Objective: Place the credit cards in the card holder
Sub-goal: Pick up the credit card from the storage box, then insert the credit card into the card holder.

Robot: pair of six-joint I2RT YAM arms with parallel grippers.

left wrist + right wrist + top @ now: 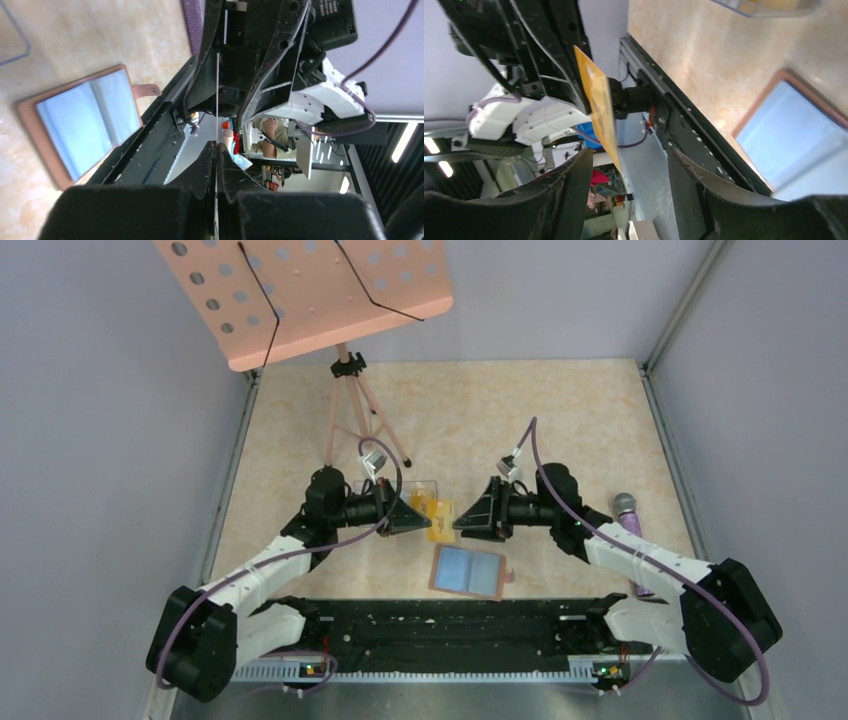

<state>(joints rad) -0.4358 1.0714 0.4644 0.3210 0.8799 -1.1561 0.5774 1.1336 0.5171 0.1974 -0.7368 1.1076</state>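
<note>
Risk: your left jaws pinch the yellow card (599,106) beyond the card holder (468,571); your right jaws stand spread, facing it. Release early and it drops outside.

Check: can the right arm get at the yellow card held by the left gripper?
Probably yes: the right gripper, jaws open, faces the card pinched by the left gripper, with nothing between.

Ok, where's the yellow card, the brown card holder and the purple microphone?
yellow card (599,102): right wrist view, its orange face.
card holder (468,573): top view, blue inside face.
microphone (625,505): top view, grey head.
</note>
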